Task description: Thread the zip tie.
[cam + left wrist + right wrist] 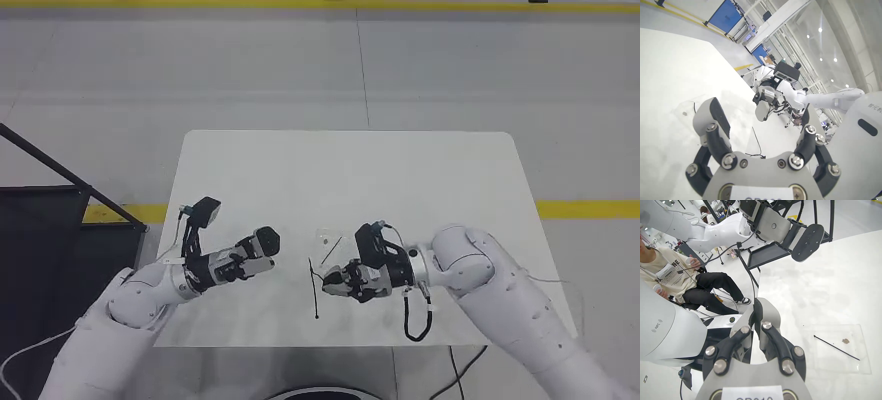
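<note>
My right gripper (pixel 328 284) (pixel 755 303) is shut on a thin black zip tie (pixel 314 295) (pixel 752 279) well above the white table (pixel 400 170), near its front edge. The strand rises out of the fingers to its small head (pixel 738 244). In the left wrist view the black strands below the right gripper (pixel 762 113) are cables on the floor. My left gripper (pixel 270 254) (pixel 761 105) is open and holds nothing, a short way left of the tie, facing the right gripper. A second zip tie (pixel 331 245) (pixel 836 347) lies flat on a clear plastic bag (pixel 859 366).
The clear bag (pixel 326 240) lies just behind the two grippers. A black rack (pixel 45 250) stands off the table's left side. A black cable loop (pixel 416 322) hangs from the right wrist. The back half of the table is bare.
</note>
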Action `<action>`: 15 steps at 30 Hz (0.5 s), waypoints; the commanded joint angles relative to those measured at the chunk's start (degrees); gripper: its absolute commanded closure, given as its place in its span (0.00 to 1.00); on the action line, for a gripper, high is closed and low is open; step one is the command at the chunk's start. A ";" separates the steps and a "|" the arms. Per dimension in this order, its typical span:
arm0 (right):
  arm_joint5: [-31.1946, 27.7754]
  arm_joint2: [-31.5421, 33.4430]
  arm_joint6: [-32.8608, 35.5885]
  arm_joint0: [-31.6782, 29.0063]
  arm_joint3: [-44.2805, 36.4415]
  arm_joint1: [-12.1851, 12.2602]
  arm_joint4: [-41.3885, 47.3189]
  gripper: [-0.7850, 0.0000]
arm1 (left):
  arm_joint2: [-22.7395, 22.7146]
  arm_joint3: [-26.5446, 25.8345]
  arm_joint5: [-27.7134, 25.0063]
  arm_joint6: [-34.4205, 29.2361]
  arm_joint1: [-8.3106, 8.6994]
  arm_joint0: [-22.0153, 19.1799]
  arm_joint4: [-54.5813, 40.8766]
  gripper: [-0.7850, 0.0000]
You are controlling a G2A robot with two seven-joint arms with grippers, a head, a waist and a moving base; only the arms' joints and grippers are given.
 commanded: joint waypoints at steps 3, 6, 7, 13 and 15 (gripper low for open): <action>0.66 -0.86 -0.04 -0.50 -1.20 -0.11 -1.26 1.00 | 1.69 -0.67 2.30 2.83 -0.52 0.12 -1.15 0.00; 0.00 -2.36 -0.01 0.27 -1.24 -0.29 -1.69 1.00 | 4.03 -0.12 2.84 0.80 -0.88 -0.76 -5.40 0.17; 0.00 -2.85 -0.01 0.63 -1.16 -0.38 -2.08 1.00 | 4.64 0.45 3.12 -0.56 -0.94 -1.28 -6.74 0.30; 0.00 -5.26 -0.01 2.46 0.26 -0.99 -1.99 1.00 | 6.65 3.47 3.53 -6.43 -1.27 -4.04 -11.97 0.55; 0.02 -5.84 0.01 2.90 0.77 -1.13 -1.56 1.00 | 7.10 3.98 2.92 -8.18 -1.37 -4.50 -13.82 0.56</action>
